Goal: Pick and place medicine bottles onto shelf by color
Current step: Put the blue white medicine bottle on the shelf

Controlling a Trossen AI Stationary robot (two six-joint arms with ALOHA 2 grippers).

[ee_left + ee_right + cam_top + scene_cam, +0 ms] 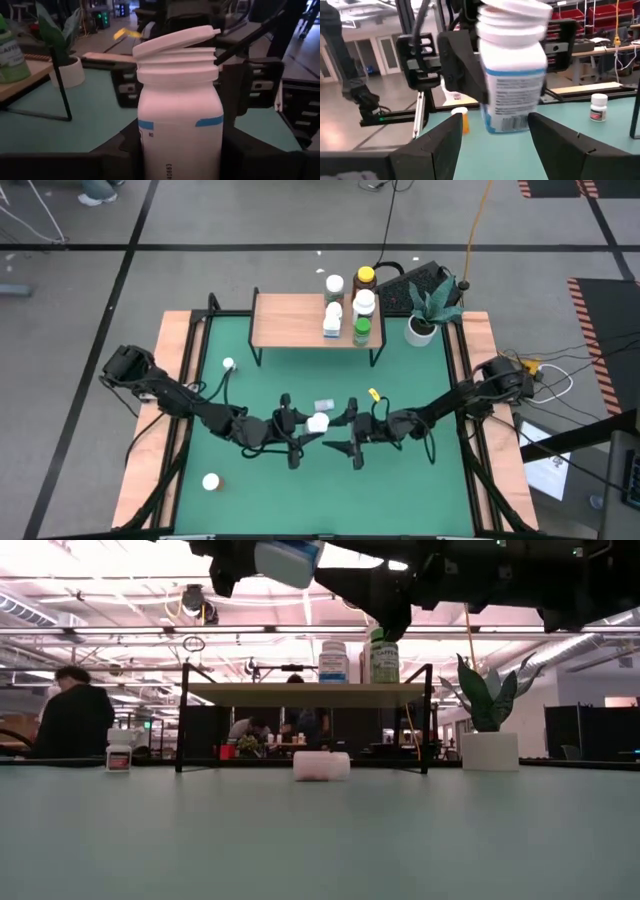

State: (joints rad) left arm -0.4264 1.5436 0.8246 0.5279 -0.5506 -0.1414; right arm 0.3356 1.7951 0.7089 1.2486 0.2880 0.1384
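Bottles are what matter on this green table, and one of them is up in the air — a white bottle with a blue label band, its white cap sitting tilted, lifted on one side off the threaded neck. The left gripper is clamped around its body at mid-table, the dark fingers pressing both flanks in the left wrist view. From table height it hangs well above the surface.

The right gripper faces it from just beside, fingers spread wide and holding nothing; the bottle stands ahead of that gap, not inside it.

On the wooden shelf at the far side, five bottles crowd the right end: an amber one with a yellow cap, a green one, and three white-capped ones. More bottles are scattered on the table — one lying on its side between the grippers and the shelf, one near the left rail, and a small amber one at the near left.

A potted plant stands just right of the shelf.
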